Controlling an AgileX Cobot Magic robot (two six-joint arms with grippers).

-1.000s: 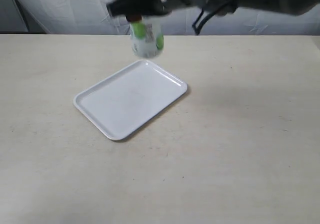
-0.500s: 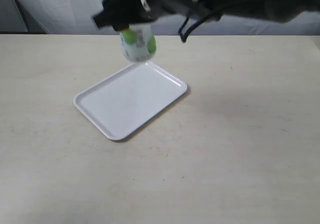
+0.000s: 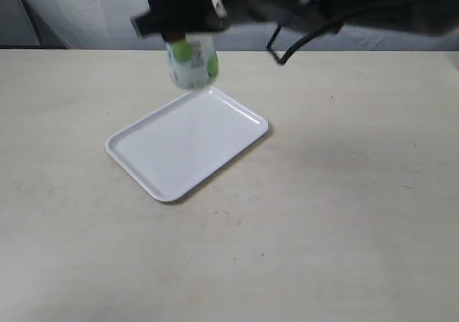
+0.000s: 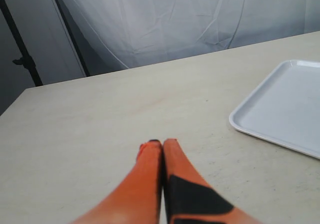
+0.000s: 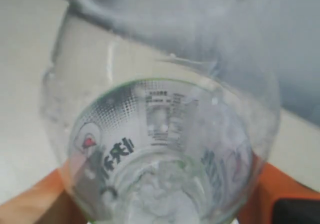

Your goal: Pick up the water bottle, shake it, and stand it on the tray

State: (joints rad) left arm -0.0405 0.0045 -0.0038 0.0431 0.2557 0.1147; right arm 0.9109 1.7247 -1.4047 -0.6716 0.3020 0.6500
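The water bottle (image 3: 191, 65) hangs in the air above the far corner of the white tray (image 3: 186, 141), blurred, its green and white label showing. My right gripper (image 3: 188, 21) reaches across from the right and is shut on the bottle's middle. In the right wrist view the clear bottle (image 5: 160, 149) fills the frame between orange fingers (image 5: 277, 189). My left gripper (image 4: 161, 144) is shut with nothing in it, well above the bare table, and the tray (image 4: 287, 109) lies off to its side.
A pale beige table (image 3: 344, 207) carries only the tray. White cloth (image 3: 86, 13) hangs behind the table's far edge. A dark stand (image 4: 22, 49) rises beside the cloth in the left wrist view.
The right gripper with the bottle has shifted left over the last second and dipped slightly; the bottle stays blurred. The tray has not moved.
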